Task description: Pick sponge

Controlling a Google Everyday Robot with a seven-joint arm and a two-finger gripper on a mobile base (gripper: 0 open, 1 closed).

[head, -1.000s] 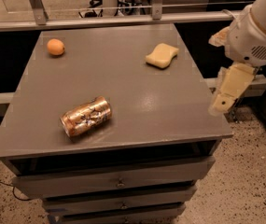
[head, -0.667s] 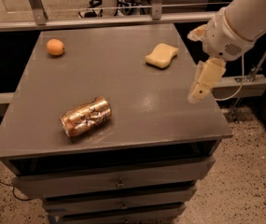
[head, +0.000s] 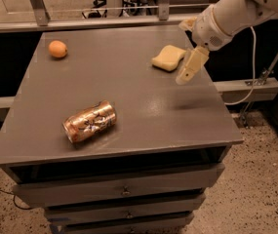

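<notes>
The pale yellow sponge [head: 167, 58] lies flat on the grey table top [head: 129, 91] at the back right. My gripper [head: 184, 76] hangs over the table just right of the sponge and slightly nearer the front, pointing down and to the left, a little above the surface. It holds nothing. The white arm reaches in from the upper right.
A copper-orange drink can [head: 89, 122] lies on its side at the front left. A small round orange fruit [head: 57, 48] sits at the back left. The table has drawers below. A rail and metal posts stand behind it, and a white cable hangs at the right.
My gripper has moved left and towards the back, from beyond the table's right edge to a spot over the table beside the sponge. The sponge, can and fruit have not moved.
</notes>
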